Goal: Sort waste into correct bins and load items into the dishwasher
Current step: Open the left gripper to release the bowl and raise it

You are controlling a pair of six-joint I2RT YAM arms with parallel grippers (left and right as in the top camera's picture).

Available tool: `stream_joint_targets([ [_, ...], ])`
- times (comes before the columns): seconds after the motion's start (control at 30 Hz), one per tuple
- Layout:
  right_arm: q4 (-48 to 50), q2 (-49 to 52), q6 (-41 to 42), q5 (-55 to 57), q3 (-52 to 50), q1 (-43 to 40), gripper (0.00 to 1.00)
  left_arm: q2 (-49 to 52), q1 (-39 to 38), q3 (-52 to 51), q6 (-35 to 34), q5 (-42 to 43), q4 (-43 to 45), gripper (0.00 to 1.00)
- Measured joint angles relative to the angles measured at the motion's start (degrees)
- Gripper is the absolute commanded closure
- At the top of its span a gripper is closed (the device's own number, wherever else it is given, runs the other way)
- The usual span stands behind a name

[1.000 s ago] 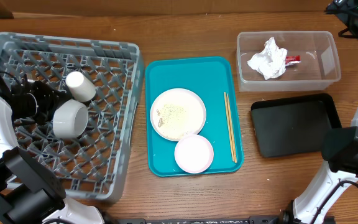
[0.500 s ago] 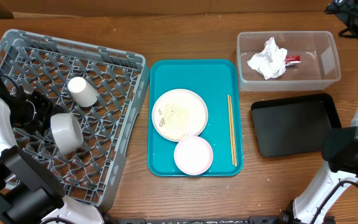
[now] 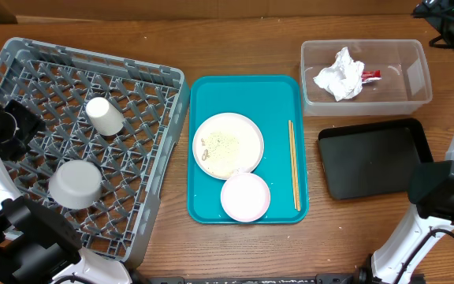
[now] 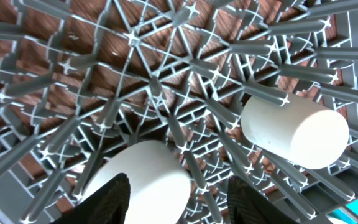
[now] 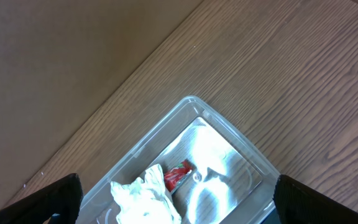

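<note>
The grey dish rack (image 3: pixel 156 138) holds a white cup (image 3: pixel 103 116) on its side and a white bowl (image 3: pixel 76 184) lying mouth down. My left gripper (image 3: pixel 10 126) hovers at the rack's left edge, open and apart from the bowl. Seen from the left wrist, the bowl (image 4: pixel 142 183) lies below the gripper (image 4: pixel 180 186), with the cup (image 4: pixel 294 130) to the right. A white plate (image 3: pixel 227 143) with rice crumbs, a small bowl (image 3: pixel 245 196) and chopsticks (image 3: pixel 292 163) rest on the teal tray. My right gripper (image 5: pixel 176 186) hangs open above the clear tub (image 5: pixel 229 134).
The clear tub (image 3: pixel 416 75) at the back right holds a crumpled napkin (image 3: pixel 339 75) and a red wrapper (image 3: pixel 370 76). A black tray (image 3: pixel 375 156) lies in front of it. The teal tray (image 3: pixel 211 201) sits mid-table, beside the rack.
My left gripper opened, let go of the white bowl and drew back left. The bowl now lies mouth down nearer the rack's front. The rack turned slightly. The right arm stayed still.
</note>
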Motion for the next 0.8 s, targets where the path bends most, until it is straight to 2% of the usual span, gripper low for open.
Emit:
stream_joint_targets([
  [0.1, 0.02, 0.00, 0.02, 0.00, 0.00, -0.02, 0.00, 0.00, -0.28, 0.46, -0.20, -0.63, -1.29, 0.53],
  [0.17, 0.00, 0.00, 0.02, 0.00, 0.00, -0.02, 0.00, 0.00, -0.92, 0.48, -0.37, -1.03, -2.23, 0.65],
  [0.27, 0.00, 0.00, 0.02, -0.02, 0.00, -0.02, 0.00, 0.00, -2.62, 0.50, 0.66, -1.09, -3.34, 0.91],
  [0.3, 0.02, 0.00, 0.00, 0.00, 0.00, -0.02, 0.00, 0.00, -3.54, 0.52, 1.01, -0.98, -4.07, 0.95],
  [0.6, 0.02, 0.00, 0.00, -0.02, 0.00, -0.02, 0.00, 0.00, -14.40, 0.42, 1.95, -3.89, -7.89, 0.96],
  [0.8, 0.00, 0.00, 0.02, 0.00, 0.00, 0.00, 0.00, 0.00, -16.74, -5.79, -3.65, -12.70, -7.54, 0.96],
])
